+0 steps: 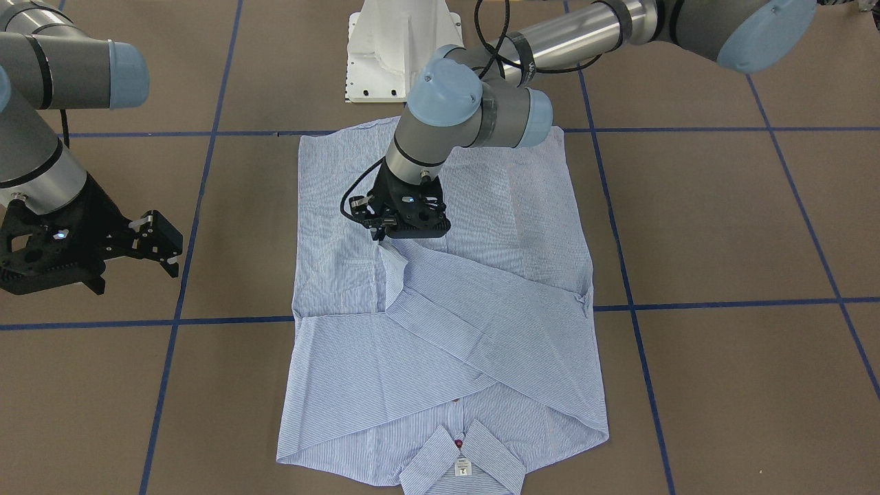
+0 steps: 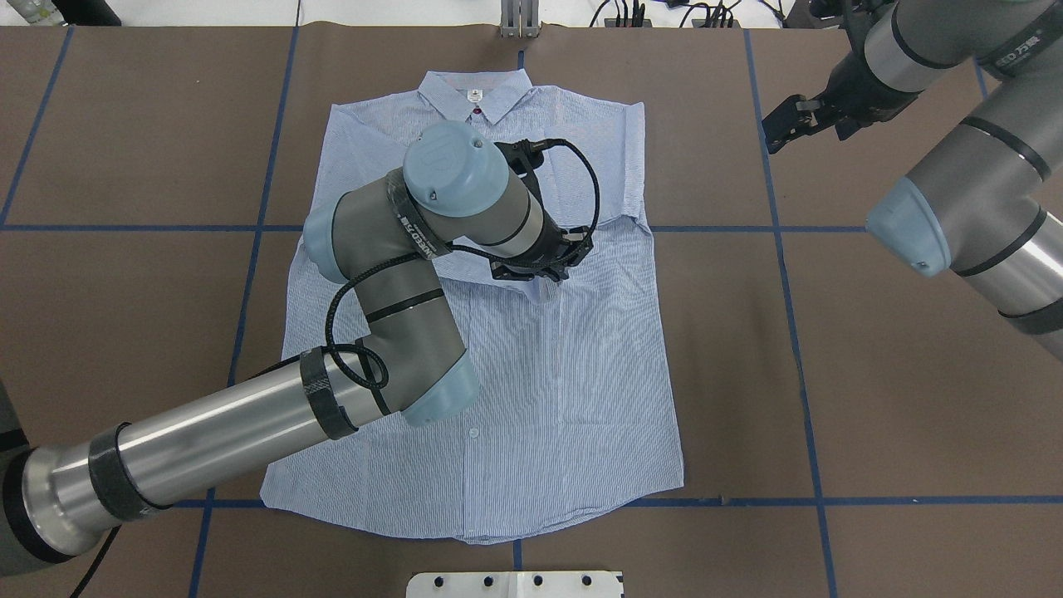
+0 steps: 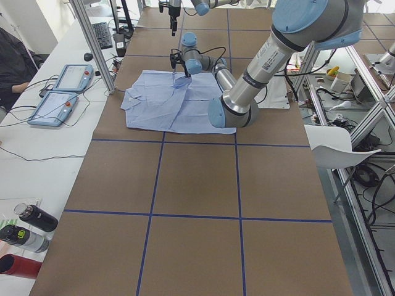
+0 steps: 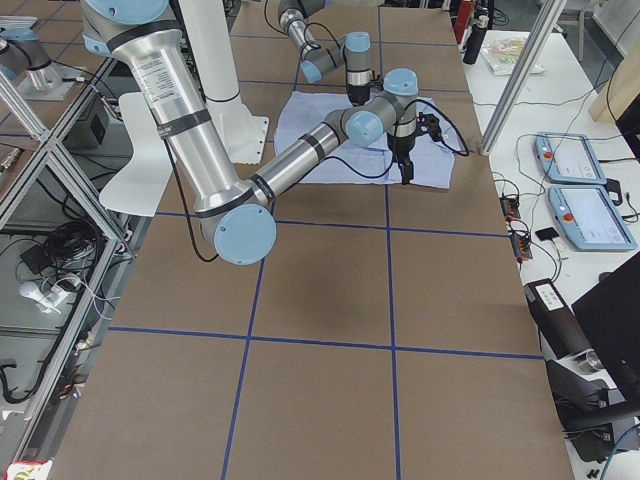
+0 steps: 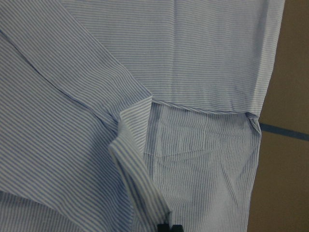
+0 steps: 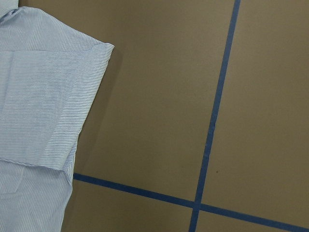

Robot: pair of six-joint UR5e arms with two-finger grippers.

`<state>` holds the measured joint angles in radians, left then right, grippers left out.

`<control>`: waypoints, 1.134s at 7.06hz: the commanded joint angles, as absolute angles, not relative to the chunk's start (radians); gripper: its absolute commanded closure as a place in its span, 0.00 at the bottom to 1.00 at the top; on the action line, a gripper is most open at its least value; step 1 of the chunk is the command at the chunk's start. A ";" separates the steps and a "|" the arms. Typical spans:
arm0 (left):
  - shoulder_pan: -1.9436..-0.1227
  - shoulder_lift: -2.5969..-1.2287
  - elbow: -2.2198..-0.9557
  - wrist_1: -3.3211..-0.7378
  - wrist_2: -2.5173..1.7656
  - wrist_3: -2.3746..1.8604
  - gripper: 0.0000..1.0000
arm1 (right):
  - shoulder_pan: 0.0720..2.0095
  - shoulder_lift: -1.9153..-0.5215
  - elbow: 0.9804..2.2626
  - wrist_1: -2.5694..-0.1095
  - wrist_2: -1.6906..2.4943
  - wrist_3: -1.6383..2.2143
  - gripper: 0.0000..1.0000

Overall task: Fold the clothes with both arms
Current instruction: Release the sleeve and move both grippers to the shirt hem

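My left hand (image 1: pixel 382 242) hangs over the middle of the shirt (image 1: pixel 512 206), its fingertips (image 5: pixel 169 227) pinched together on the sleeve cuff (image 5: pixel 137 164) directly beneath it. The light blue, finely striped cloth lies flat on the brown desk (image 1: pixel 722 220). One sleeve (image 1: pixel 481 309) runs diagonally across the chest, and the collar (image 1: pixel 440 457) sits beyond the hand, on the side away from the robot's base. The side edges run straight, while the pinched cuff curls up in a soft ridge. My right hand (image 1: pixel 163 249) hovers beside the shirt's edge, well apart from it, with its fingers apart. Under it is matte desk crossed by blue tape lines (image 6: pixel 215 111), and the desk stretches wide around it.
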<state>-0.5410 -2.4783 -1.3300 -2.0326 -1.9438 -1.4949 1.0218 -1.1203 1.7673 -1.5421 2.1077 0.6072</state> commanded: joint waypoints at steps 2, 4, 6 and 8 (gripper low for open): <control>-0.515 -2.482 -1.307 -2.079 -1.917 -1.459 0.00 | 1.014 -1.117 1.767 -1.542 2.108 0.630 0.00; -0.522 -2.362 -1.446 -2.010 -1.919 -1.346 0.00 | 0.961 -1.114 1.804 -1.537 2.094 0.795 0.00; -0.534 -2.165 -1.734 -1.841 -1.917 -1.212 0.00 | 0.739 -1.170 1.947 -1.540 1.885 1.083 0.00; -0.541 -2.018 -1.863 -1.850 -1.917 -1.204 0.00 | 0.529 -1.295 2.111 -1.537 1.737 1.298 0.00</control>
<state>-0.5353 -2.1177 -1.7710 -1.8542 -1.9176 -1.2180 0.6542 -1.2182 2.0072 -1.5378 1.8238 1.1635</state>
